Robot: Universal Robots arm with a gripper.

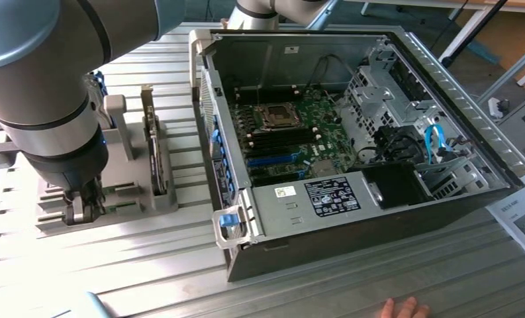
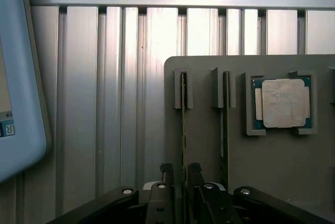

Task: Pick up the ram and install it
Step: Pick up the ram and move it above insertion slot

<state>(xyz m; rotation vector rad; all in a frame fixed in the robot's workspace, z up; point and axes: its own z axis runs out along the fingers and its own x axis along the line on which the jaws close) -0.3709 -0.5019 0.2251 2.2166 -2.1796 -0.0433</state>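
The gripper (image 2: 180,176) has its fingers (image 2: 166,174) spread a little, one on each side of the ram (image 2: 183,119). The ram stands on edge in a slot of the grey holder (image 2: 204,150), its middle between the fingertips and the rest running out on both sides of them. Whether either pad touches it I cannot tell. Just beyond one finger a second stick (image 2: 225,124) stands parallel, and past that the processor (image 2: 282,103) lies flat in its recess. The exterior view adds the wider scene. The gripper (image 1: 83,212) is down at the holder (image 1: 130,207). The open computer case (image 1: 377,225) sits well apart from the fingers, its motherboard (image 1: 288,132) exposed, and a person's hand (image 1: 404,309) is in front of it.
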